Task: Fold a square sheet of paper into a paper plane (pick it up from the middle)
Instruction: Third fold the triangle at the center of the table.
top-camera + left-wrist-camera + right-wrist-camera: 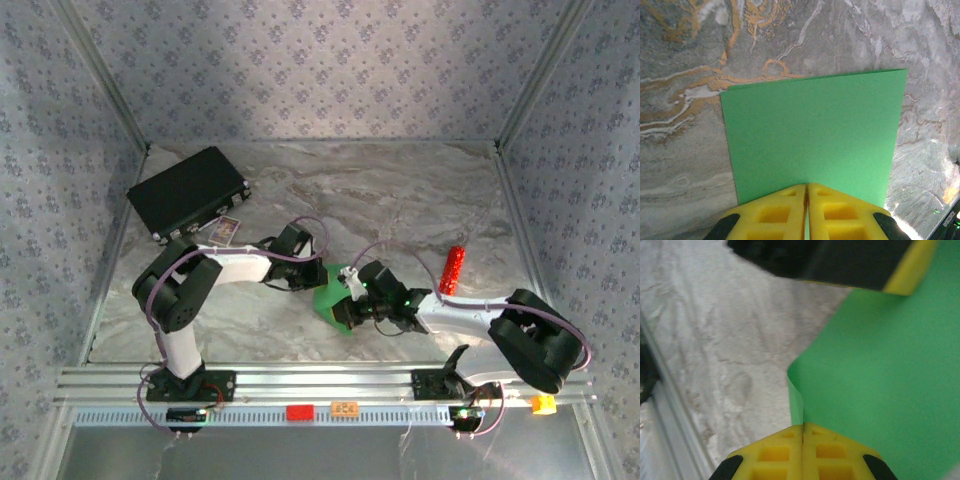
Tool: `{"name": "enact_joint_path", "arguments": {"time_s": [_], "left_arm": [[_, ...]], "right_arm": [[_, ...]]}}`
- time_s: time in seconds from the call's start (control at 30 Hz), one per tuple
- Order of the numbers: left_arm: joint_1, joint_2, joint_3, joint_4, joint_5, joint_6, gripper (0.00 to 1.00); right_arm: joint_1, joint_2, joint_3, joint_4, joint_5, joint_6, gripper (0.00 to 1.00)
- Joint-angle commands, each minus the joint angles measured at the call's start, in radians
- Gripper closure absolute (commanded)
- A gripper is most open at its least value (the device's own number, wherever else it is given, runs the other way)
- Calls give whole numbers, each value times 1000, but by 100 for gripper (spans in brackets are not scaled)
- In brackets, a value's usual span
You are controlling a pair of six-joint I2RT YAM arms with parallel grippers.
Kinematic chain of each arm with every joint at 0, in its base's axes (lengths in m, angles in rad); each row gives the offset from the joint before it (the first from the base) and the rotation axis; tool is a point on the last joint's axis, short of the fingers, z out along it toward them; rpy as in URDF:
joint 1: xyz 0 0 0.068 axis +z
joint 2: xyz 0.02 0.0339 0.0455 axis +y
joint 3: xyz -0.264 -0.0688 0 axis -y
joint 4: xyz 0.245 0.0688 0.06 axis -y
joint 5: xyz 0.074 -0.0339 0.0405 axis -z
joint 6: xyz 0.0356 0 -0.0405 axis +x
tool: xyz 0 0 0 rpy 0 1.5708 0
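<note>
Sheets: one green sheet of paper point(325, 298), buckled between my two grippers, long axis unclear. My left gripper point(807, 192) and right gripper point(803, 429) each pinch its edge.

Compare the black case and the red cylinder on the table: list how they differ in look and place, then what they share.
The black case is broad, flat and rectangular; the red cylinder is small and slim. The case sits at the far left corner of the table; the cylinder sits right of centre. Both sit on the table, apart from the green paper.
</note>
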Motion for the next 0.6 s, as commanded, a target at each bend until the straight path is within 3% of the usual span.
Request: {"name": "enact_joint_path", "arguments": {"time_s": [0.0, 0.57], "left_arm": [[-7, 24, 4, -42, -36, 24, 90], [-7, 18, 4, -44, -36, 20, 91]], "right_arm": [[-24, -1, 33, -78, 111, 20, 99], [-37, 5, 51, -153, 185, 33, 99]]}}
